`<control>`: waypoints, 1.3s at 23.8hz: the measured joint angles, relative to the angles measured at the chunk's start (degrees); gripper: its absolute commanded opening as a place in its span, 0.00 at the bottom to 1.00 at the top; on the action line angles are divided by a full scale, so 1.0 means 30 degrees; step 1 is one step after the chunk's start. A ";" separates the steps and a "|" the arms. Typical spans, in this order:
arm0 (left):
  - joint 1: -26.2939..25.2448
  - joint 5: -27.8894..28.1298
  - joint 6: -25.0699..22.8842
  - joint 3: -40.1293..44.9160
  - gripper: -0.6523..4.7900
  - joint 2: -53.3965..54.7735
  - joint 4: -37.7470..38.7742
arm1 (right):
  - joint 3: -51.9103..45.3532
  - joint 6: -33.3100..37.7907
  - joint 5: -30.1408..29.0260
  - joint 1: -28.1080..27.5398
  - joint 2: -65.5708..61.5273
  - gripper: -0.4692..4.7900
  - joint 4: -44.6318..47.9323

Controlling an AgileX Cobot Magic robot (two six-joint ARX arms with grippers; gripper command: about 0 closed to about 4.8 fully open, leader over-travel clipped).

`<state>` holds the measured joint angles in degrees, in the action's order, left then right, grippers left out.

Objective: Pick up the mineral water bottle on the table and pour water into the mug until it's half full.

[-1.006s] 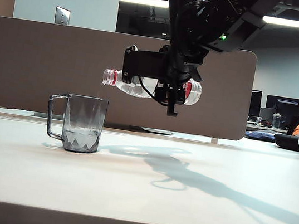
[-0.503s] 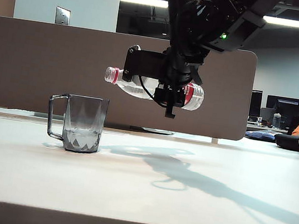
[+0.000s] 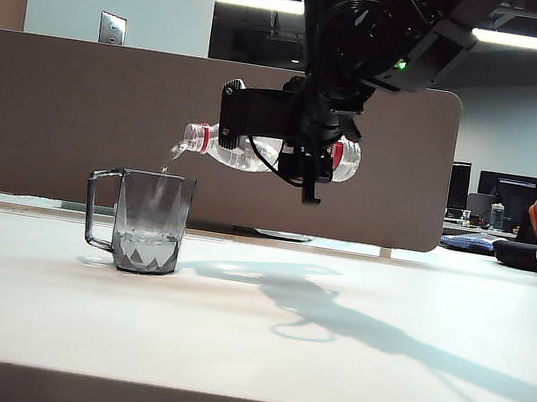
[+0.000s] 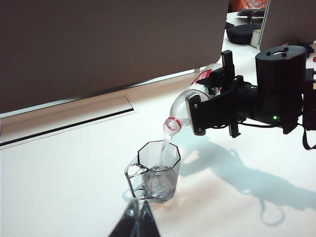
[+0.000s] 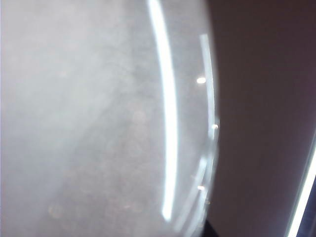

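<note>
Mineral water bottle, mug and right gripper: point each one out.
mineral water bottle (image 3: 240,151), exterior view, clear body near the neck.
mug (image 3: 152,224), exterior view, faceted wall.
right gripper (image 3: 306,151), exterior view, fingers clamped round the bottle.

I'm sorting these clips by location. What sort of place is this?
Probably an open-plan office: a white table backed by a brown desk partition, computer monitors on desks behind, and strip ceiling lights.

Exterior camera low at the desk (image 3: 248,340) front edge, facing level across it toward a partition, left wrist camera raised, looking down at the mug (image 4: 159,170) and bottle (image 4: 185,106) that the exterior view shares, right wrist camera pressed against blurred clear plastic
</note>
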<state>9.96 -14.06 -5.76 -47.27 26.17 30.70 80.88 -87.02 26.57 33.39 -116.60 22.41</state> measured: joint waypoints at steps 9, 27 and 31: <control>0.0204 0.0000 0.0000 0.0000 0.12 0.0007 0.0066 | 0.0000 -0.0291 0.0000 0.0109 0.0000 0.54 0.0211; 0.0197 0.0000 -0.0007 0.0000 0.12 0.0007 0.0073 | -0.0029 0.5100 0.0590 0.0124 0.0073 0.54 -0.0765; 0.0189 0.0000 -0.0007 0.0000 0.12 0.0007 0.0073 | -0.0036 1.0375 0.0495 0.0124 0.0291 0.55 -0.2412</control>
<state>10.52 -14.06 -5.78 -47.27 26.20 30.92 80.77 -55.90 28.05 33.76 -115.72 15.18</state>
